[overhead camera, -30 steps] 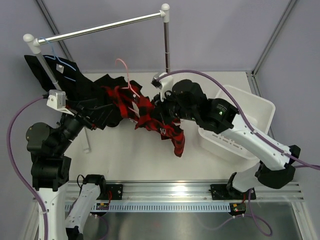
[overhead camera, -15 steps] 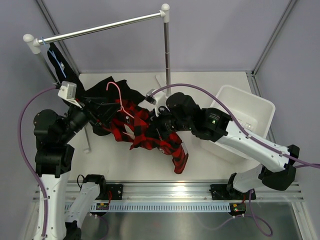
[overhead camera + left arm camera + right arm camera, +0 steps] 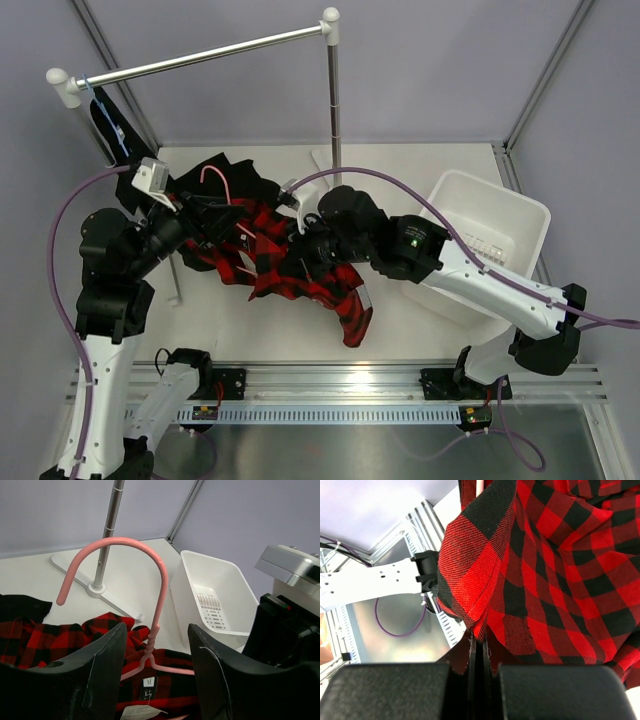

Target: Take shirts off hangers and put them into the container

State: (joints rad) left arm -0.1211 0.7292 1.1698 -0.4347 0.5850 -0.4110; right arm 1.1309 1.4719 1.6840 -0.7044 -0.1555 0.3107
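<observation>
The left gripper [image 3: 156,632] has its jaws spread either side of the pink hanger's [image 3: 161,587] thin, stiff neck, probably the surest hold, while the right gripper [image 3: 479,655] pinches a fold of the plaid shirt [image 3: 545,580], soft, light and limp, sagging between the arms short of the basket [image 3: 210,557]

Operator, note that from above the plaid shirt [image 3: 268,272] covers the fingertips of the right gripper [image 3: 479,672]. The pink hanger [image 3: 122,540] shows you its hook, neck and part of its shoulders (the rest buried in plaid). The paper tag [image 3: 135,712] is cut off by the lower edge and its print is illegible.
</observation>
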